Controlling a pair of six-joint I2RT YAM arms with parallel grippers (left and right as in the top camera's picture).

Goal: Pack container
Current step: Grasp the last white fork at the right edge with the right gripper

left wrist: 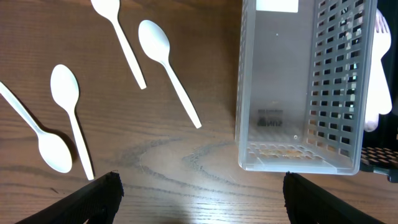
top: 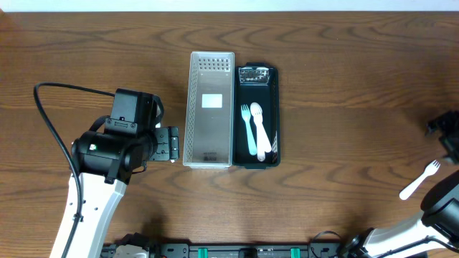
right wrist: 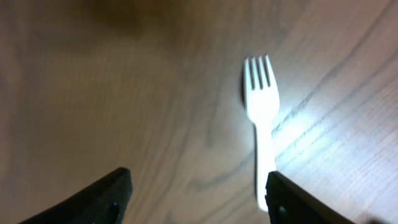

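Note:
A clear perforated container [top: 209, 107] stands mid-table, beside a black tray [top: 272, 115] holding a teal fork [top: 247, 123] and a white spoon [top: 259, 129]. My left gripper [top: 171, 143] is open and empty just left of the container's near end. In the left wrist view the gripper [left wrist: 200, 186] hovers over bare wood, the container [left wrist: 298, 87] is at the right, and several white spoons [left wrist: 166, 68] lie at the left. My right gripper [right wrist: 198, 180] is open and empty at the far right, with a white fork [right wrist: 261, 118] lying just inside its right finger. The fork also shows in the overhead view [top: 419, 179].
A clear plastic item [top: 256, 74] sits at the far end of the black tray. The left arm's cable [top: 50, 122] loops over the table at the left. The right arm [top: 446, 132] is at the right edge. The spoons are hidden under the left arm in the overhead view.

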